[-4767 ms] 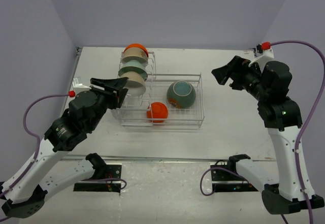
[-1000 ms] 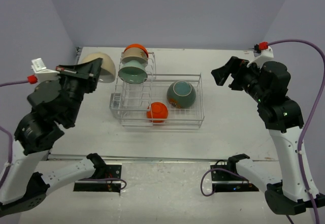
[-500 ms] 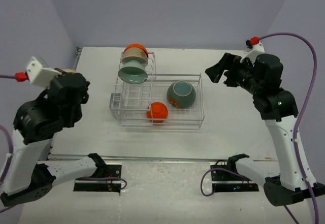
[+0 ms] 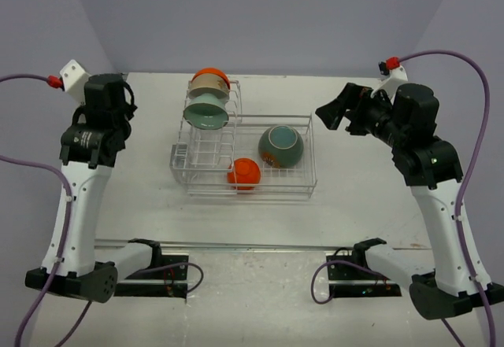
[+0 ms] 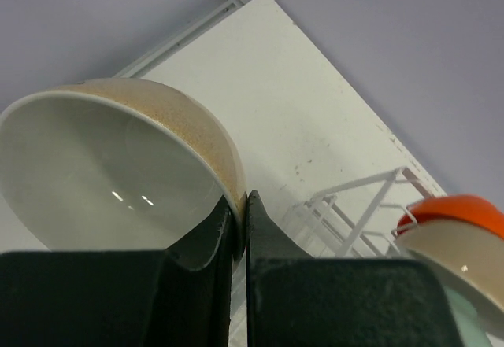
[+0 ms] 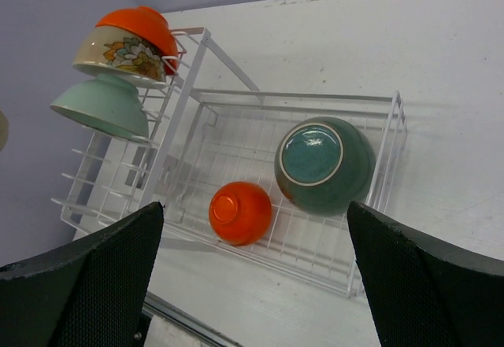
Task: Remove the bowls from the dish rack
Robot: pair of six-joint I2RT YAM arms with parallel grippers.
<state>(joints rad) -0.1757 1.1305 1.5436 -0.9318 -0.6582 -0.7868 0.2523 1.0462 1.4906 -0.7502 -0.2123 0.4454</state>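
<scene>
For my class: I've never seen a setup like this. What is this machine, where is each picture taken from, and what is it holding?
Two robot arms stand at the near edge of a table. The wide picture looks down from above; the other two come from wrist cameras. On it sits a dish rack: a teal bowl and a small orange bowl lie in its basket, three more bowls stand in its slots. The left gripper pinches the rim of a cream bowl; the right gripper is open, empty.
</scene>
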